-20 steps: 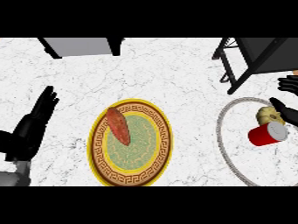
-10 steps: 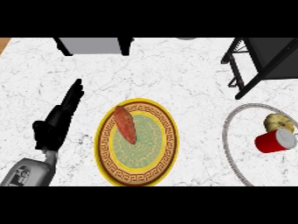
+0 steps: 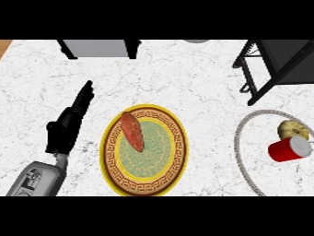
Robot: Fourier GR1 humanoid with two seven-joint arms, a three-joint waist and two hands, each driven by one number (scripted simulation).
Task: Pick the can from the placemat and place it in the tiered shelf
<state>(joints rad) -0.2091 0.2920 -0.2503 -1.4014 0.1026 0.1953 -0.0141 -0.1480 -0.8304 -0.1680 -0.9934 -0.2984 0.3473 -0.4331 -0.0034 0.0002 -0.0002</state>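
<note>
Head view: the can (image 3: 288, 150) is seen lying on its side on the round placemat (image 3: 238, 143) at the right of the marble counter (image 3: 186, 83), its pale end turned toward 2 o'clock and its red body toward 8 o'clock. A small yellowish thing (image 3: 294, 129) is touching it on the 12 o'clock side, also on the mat.

The left hand (image 3: 69, 120) is shown at the left side of the scene, fingers straight and pointed toward 1 o'clock, nothing held in it. From that hand the can lies at about 3 o'clock, well apart, with a gold-rimmed plate (image 3: 105, 152) and the reddish-brown vegetable (image 3: 133, 132) on it set between the two.

The right hand is not shown at all, so its state cannot be told. As the can sits on the robot's right, that hand is judged the better placed for the pick, and a grasp across the can's 8-to-2 axis is likely to be needed.

The black tiered shelf (image 3: 282, 62) stands at roughly 12 o'clock from the can, near the mat's far edge.

No brand, label or lettering can be read on the can; only a key-pattern band is made out on the plate.
</note>
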